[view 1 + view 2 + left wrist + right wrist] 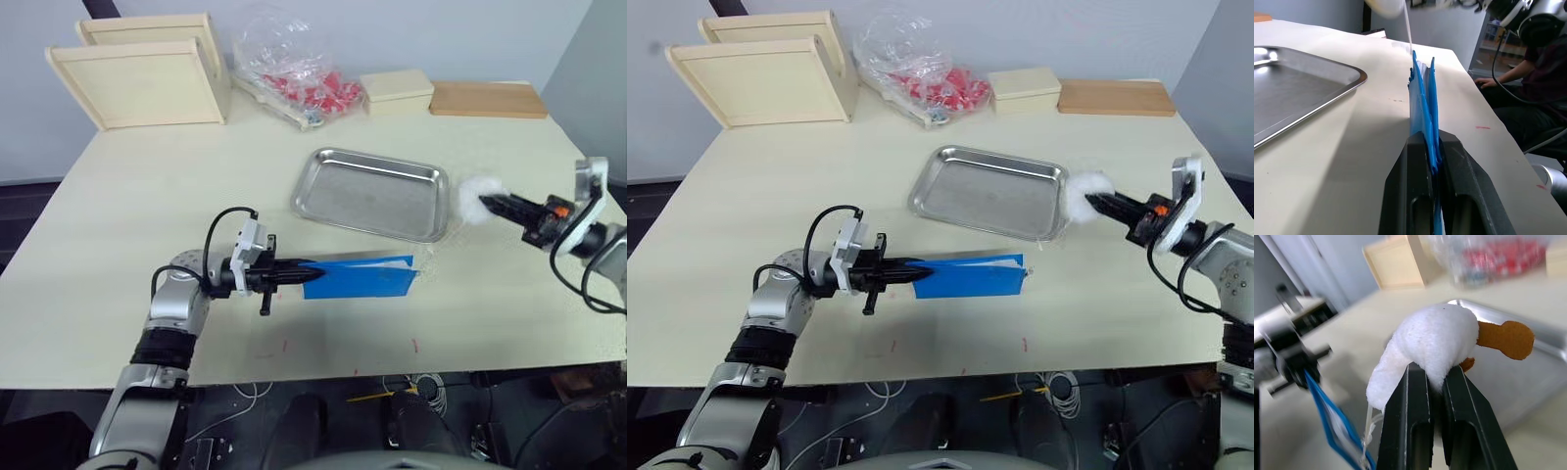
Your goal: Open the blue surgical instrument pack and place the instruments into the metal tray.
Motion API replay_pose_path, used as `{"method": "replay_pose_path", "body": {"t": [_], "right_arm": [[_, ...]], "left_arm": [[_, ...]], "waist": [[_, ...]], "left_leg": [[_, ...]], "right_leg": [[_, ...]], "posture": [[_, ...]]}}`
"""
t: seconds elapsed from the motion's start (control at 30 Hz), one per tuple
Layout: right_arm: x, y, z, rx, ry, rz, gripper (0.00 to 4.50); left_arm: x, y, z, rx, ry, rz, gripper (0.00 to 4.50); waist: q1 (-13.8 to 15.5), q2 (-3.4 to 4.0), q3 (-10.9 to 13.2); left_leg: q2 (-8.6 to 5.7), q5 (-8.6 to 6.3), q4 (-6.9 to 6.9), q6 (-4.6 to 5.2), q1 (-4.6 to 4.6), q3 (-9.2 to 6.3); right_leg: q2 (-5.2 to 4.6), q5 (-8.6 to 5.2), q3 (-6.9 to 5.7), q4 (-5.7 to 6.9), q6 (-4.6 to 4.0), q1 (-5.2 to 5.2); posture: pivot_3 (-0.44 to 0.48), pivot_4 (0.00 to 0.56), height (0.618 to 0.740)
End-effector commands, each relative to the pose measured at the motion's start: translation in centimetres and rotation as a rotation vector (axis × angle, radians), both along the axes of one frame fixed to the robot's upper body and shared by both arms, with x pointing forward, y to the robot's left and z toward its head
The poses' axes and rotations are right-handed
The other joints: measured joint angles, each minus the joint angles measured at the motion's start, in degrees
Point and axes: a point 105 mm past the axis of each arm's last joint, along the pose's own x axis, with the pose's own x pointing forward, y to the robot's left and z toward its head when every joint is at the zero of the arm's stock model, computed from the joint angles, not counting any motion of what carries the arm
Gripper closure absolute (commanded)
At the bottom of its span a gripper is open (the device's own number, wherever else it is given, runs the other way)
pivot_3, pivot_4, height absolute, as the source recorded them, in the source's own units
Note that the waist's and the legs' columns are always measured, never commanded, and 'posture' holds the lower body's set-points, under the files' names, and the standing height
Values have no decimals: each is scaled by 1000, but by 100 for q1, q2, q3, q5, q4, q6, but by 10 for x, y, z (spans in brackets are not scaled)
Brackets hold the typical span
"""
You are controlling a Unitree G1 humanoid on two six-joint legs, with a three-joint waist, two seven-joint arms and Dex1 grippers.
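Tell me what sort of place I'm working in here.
Probably a robot test lab: a plain pale table with a metal tray and wooden trays, loose cables beneath, and a person seated beside it.

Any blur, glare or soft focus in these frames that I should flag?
Right wrist view: background motion-blurred, the white plush toy in the right gripper fairly sharp. Left wrist view: the blue surgical instrument pack clear, the seated person soft. Both eye views: even light, mild sheen on the metal tray.

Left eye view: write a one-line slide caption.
Left claw grips the blue pack beside the metal tray; right claw holds a white fluffy charm.
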Motion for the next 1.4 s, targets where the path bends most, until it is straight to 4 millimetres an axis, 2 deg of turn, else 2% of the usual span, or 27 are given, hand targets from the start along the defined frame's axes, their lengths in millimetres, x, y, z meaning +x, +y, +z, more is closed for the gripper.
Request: {"method": "replay_pose_path", "body": {"t": [0.03, 0.27, 0.57, 0.8, 1.07, 1.27, 1.4], "right_arm": [[-10, 24, 35, -4, -126, 73, 4465], [-3, 74, 51, -61, -238, 158, 4465], [11, 126, 70, -94, -381, 234, 4465], [6, 173, 55, -141, -460, 340, 4465], [-13, 221, 39, -141, -562, 451, 4465], [-28, 249, 33, -95, -632, 513, 4465], [-33, 253, 26, -123, -656, 550, 4465]], "left_arm": [[1, -3, 3, 8, -27, -29, 4500], [3, -7, -1, 8, -25, -29, 4500], [8, -16, -2, 8, -39, -40, 4500], [12, -19, -1, 4, -52, -35, 4500], [15, -21, -1, 8, -59, -33, 4500], [15, -21, -2, 11, -57, -36, 4500], [15, -21, -2, 14, -59, -34, 4500]], "waist": [[-1, 0, 0], [5, 0, 0], [5, 0, 0], [-3, 0, 0], [-14, 0, 0], [-12, -1, -1], [-7, -1, -1]], "left_leg": [[0, 0, 0, 0, -1, -4], [0, 0, 0, 1, -2, -1], [-5, 0, 2, 1, -6, -8], [-5, 0, 2, 0, -16, -7], [-7, 0, 5, 0, -18, -8], [-8, 0, 7, 0, -13, -7], [-9, 1, 7, -1, -15, -10]], "right_leg": [[1, 0, -3, -1, 0, 0], [0, 0, -1, -2, 0, 0], [-1, 1, -8, -1, 2, -1], [0, 2, -7, 5, 1, -19], [0, 2, -8, 15, 1, -24], [-1, 3, -7, 23, 1, -24], [-1, 3, -9, 23, 1, -24]], "posture": [[0, 150, 740], [0, 150, 740], [0, 150, 740], [0, 150, 740], [0, 150, 740], [0, 150, 740], [0, 150, 740]]}}
